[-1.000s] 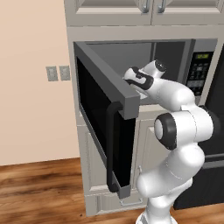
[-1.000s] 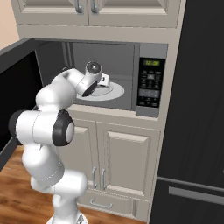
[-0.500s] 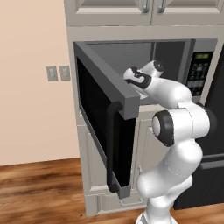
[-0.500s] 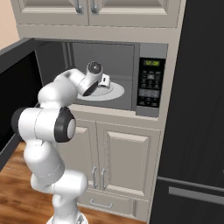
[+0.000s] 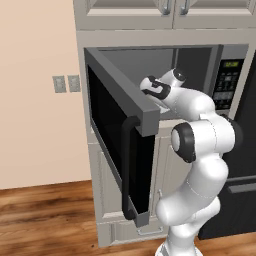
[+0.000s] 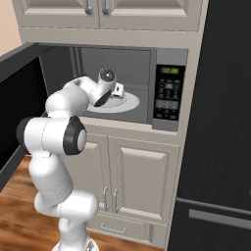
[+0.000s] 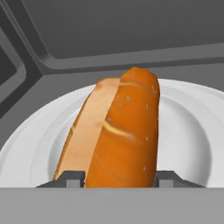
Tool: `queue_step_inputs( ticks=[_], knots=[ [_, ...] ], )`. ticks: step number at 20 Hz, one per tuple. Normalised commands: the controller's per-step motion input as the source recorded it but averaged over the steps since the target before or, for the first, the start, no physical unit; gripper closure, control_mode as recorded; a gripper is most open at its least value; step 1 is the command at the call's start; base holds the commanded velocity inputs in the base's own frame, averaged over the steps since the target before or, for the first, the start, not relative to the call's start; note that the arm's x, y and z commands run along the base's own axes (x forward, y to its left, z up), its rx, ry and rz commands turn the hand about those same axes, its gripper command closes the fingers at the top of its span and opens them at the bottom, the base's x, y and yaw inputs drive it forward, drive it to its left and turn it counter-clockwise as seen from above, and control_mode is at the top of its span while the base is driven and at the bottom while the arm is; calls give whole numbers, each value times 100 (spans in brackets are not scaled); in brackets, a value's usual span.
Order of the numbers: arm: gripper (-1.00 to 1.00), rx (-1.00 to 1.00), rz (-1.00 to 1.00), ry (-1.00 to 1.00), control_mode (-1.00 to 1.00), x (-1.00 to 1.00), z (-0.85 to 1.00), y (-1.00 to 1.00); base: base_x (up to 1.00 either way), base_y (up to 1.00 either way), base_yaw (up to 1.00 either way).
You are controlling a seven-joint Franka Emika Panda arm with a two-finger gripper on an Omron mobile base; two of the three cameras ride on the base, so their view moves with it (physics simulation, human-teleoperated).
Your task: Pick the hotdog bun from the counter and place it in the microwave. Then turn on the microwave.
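1. Black glass fills the one open door, swung out to the left with one vertical bar handle.
2. One white arm reaches into the microwave.
3. One end effector is closed narrowly on the hotdog bun, a finger at each side.
4. The single bun sits above one white turntable plate inside the cavity.
5. One keypad with one green display stands at the right.
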Motion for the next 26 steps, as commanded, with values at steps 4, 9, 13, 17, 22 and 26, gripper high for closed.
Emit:
queue_step_inputs(
  ticks=[4,9,13,17,22,26],
  knots=[
    [100,0,0,2,-100,15,-2,0,0,0,0],
    [100,0,0,2,-100,17,0,0,0,0,0],
    [100,0,0,7,-100,15,-3,0,0,0,0],
    [100,0,0,9,-100,11,-8,0,0,0,0],
    [100,0,0,4,-100,15,-5,1,0,0,0],
    [100,0,0,2,-100,15,-2,1,0,0,0]
  ],
)
